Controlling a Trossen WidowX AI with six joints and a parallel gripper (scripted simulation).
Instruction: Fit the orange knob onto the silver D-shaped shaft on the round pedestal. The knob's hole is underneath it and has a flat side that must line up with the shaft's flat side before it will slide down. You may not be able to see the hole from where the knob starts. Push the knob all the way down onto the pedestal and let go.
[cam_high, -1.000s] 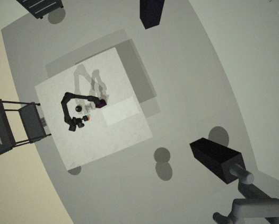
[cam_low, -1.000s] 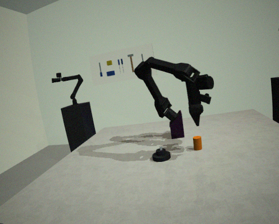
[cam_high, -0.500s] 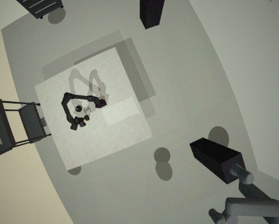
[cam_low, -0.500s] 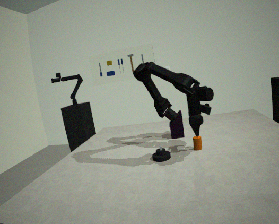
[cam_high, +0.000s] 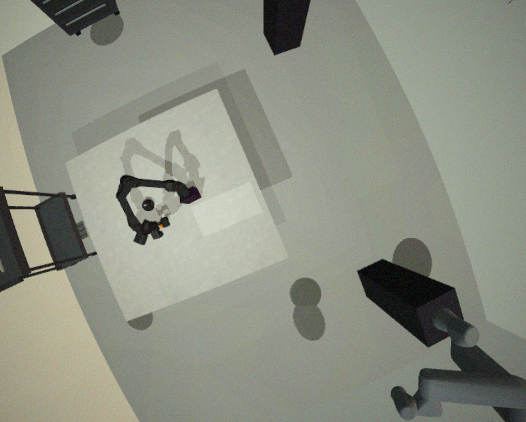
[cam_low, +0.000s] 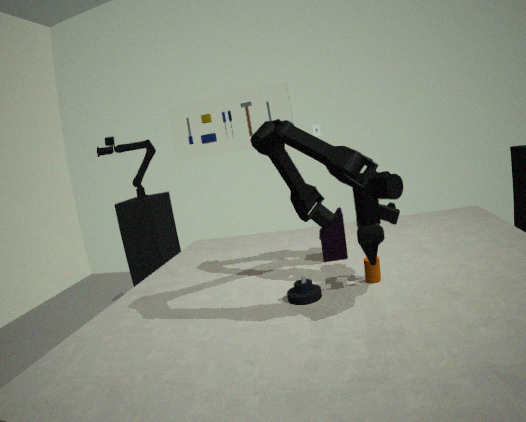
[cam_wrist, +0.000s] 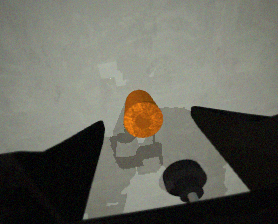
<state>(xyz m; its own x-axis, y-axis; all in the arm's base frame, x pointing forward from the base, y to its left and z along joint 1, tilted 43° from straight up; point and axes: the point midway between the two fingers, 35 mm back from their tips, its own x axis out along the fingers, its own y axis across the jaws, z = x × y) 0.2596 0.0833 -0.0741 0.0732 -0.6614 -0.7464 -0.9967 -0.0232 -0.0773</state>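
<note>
Though probably light and stiff, best gripped around mid-height: orange knob (cam_high: 161, 226) (cam_low: 372, 272) (cam_wrist: 143, 120), upright near pedestal (cam_high: 148, 205) (cam_low: 304, 295) (cam_wrist: 182, 176); gripper (cam_high: 161, 228) (cam_low: 372, 261) (cam_wrist: 147, 117) wide open, holding nothing.

From here the arm (cam_high: 152, 183) (cam_low: 305, 142) is matte black and chunky-jointed, with dark tapered fingers at the gripper's end.

Knob (cam_high: 161, 226) (cam_low: 373, 273) (cam_wrist: 143, 120) matt, plastic-looking — pedestal (cam_high: 148, 205) (cam_low: 304, 295) (cam_wrist: 184, 177) matt black — shaft (cam_low: 303, 280) (cam_wrist: 193, 197) metallic grey.
</note>
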